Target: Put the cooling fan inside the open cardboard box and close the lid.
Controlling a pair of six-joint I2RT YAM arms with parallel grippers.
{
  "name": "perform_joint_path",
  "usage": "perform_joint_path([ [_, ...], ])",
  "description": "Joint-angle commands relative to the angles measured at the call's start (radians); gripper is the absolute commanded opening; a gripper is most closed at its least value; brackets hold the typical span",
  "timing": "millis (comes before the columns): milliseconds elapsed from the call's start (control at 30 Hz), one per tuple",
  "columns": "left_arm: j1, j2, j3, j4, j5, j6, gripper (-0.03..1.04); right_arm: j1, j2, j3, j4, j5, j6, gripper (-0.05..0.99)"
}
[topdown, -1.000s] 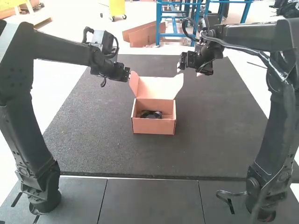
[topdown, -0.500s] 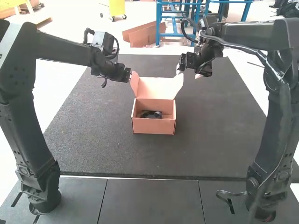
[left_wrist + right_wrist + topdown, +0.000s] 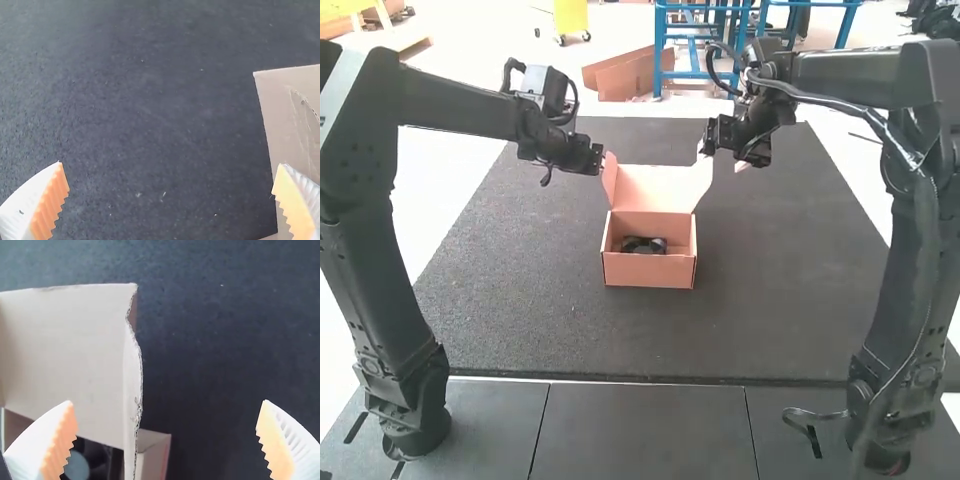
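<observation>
Black cooling fan point(image 3: 643, 244) is sitting inside the brown cardboard box point(image 3: 649, 268), flat lid point(image 3: 655, 187) standing upright, on a rough dark mat point(image 3: 520, 280). Left gripper point(image 3: 594, 160) & right gripper point(image 3: 725, 154) are hovering by the lid's top corners, both w/ ribbed orange-padded fingers spread wide, gripping nothing.

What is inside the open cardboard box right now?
The dark cooling fan lies on the floor of the cardboard box. Its front wall hides the floor's near strip; the lid stands open.

1. Left arm point(image 3: 430, 100) and right arm point(image 3: 910, 200): matte black, thick rounded links.
2. Black cables point(image 3: 715, 58) loop at the wrists.
3. Left gripper point(image 3: 167, 166) and right gripper point(image 3: 166, 404): white ribbed fingers point(image 3: 20, 220), serrated orange pads point(image 3: 47, 200).
</observation>
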Motion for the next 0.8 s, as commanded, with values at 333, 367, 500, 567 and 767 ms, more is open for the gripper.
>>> perform_joint_path([
  [333, -0.026, 0.017, 0.043, 0.001, 0.037, -0.026, 0.97, -0.014, 0.022, 0.046, 0.000, -0.020, 0.012, 0.80],
  [367, -0.027, 0.017, 0.044, 0.001, 0.037, -0.027, 0.97, -0.014, 0.022, 0.046, 0.000, -0.020, 0.012, 0.80],
  [500, -0.030, 0.017, 0.044, -0.001, 0.037, -0.027, 0.97, -0.014, 0.020, 0.046, 0.000, -0.026, 0.018, 0.73],
  [567, -0.030, 0.017, 0.046, -0.002, 0.037, -0.029, 0.97, -0.014, 0.022, 0.046, -0.001, -0.036, 0.023, 0.69],
  [767, -0.030, 0.017, 0.044, -0.004, 0.037, -0.029, 0.97, -0.011, 0.022, 0.046, 0.000, -0.046, 0.023, 0.45],
])
